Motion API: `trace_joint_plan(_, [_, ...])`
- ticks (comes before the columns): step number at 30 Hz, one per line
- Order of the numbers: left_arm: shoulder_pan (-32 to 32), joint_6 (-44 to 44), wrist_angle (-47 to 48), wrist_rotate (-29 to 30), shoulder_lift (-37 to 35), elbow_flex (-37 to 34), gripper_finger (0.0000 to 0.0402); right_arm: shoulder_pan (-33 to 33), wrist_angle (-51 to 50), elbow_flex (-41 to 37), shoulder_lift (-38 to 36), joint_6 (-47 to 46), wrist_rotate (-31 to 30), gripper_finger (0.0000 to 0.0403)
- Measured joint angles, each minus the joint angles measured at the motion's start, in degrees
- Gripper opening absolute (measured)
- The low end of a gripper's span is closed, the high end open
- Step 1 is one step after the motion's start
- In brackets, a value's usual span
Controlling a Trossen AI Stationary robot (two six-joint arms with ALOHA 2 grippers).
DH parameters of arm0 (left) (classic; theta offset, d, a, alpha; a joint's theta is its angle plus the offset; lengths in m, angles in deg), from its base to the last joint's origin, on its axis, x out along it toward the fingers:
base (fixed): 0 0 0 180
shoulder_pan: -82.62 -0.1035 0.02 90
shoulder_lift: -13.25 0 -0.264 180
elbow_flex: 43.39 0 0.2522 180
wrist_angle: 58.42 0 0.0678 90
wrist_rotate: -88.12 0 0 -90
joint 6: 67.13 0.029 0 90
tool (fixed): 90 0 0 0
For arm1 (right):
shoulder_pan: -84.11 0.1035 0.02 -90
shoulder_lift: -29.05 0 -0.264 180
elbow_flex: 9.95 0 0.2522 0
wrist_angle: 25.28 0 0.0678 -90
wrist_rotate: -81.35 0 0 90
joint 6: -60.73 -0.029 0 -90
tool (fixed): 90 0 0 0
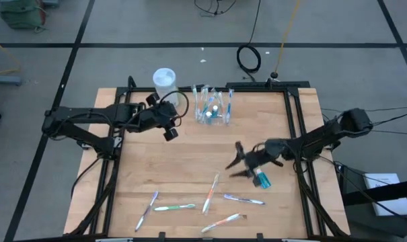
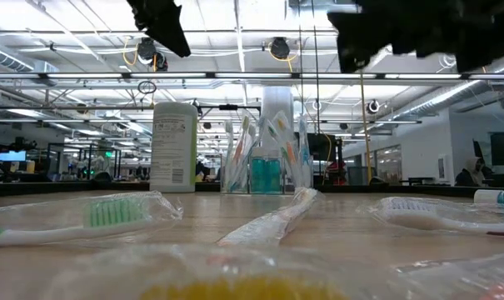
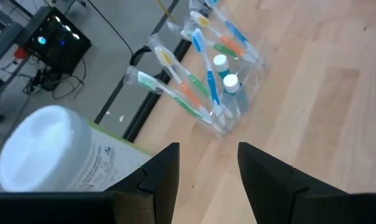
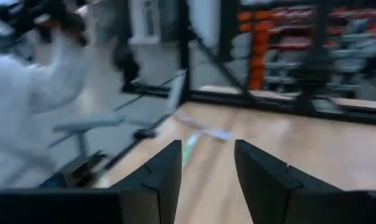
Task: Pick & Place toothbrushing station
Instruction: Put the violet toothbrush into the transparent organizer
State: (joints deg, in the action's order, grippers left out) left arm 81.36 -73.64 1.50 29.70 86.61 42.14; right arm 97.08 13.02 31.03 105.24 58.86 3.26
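The clear plastic cup [image 1: 212, 109] stands near the table's far edge and holds several wrapped toothbrushes and blue toothpaste tubes; the left wrist view shows it too [image 3: 220, 84]. My left gripper [image 1: 170, 130] hovers open to the cup's left, nothing between its fingers [image 3: 206, 180]. My right gripper [image 1: 234, 161] hangs open above mid-table, right of centre, also empty [image 4: 206, 174]. A blue toothpaste tube [image 1: 262, 179] lies flat just beside it. Several wrapped toothbrushes [image 1: 210, 193] lie flat along the near part of the table.
A white cylindrical canister [image 1: 164, 78] stands at the far edge, left of the cup and close to my left gripper [image 3: 48, 152]. Black frame rails [image 1: 294, 128] run along the table's sides. Bare wood lies between the cup and the loose toothbrushes.
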Motion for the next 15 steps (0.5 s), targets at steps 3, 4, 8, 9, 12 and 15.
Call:
trace_joint_plan(3, [-0.1, 1.9, -0.2, 0.0, 0.0, 0.0, 0.0170, 5.3, -12.7, 8.2, 3.7, 2.5, -3.0, 0.0139])
trace_joint_plan(4, [-0.1, 1.9, -0.2, 0.0, -0.3, 0.0, 0.0170, 6.9, -19.0, 11.1, 4.7, 3.1, -5.4, 0.0139])
trace_joint_plan(8, [-0.1, 2.1, 0.0, 0.0, -1.8, -0.1, 0.0170, 11.3, -45.2, 23.5, 10.2, -1.2, -16.0, 0.0139])
trace_joint_plan(9, [-0.1, 2.1, 0.1, 0.1, -1.9, -0.1, 0.0170, 11.9, -50.7, 25.5, 11.5, -4.7, -16.4, 0.0139])
trace_joint_plan(12, [-0.1, 2.6, 0.5, 0.0, -2.4, -0.1, 0.0170, 13.3, -55.9, 28.8, 15.7, -14.5, -15.0, 0.0139])
trace_joint_plan(15, [-0.2, 4.1, 0.2, 0.0, -2.5, 0.0, 0.0170, 14.6, -56.9, 29.4, 19.1, -21.5, -14.6, 0.0139])
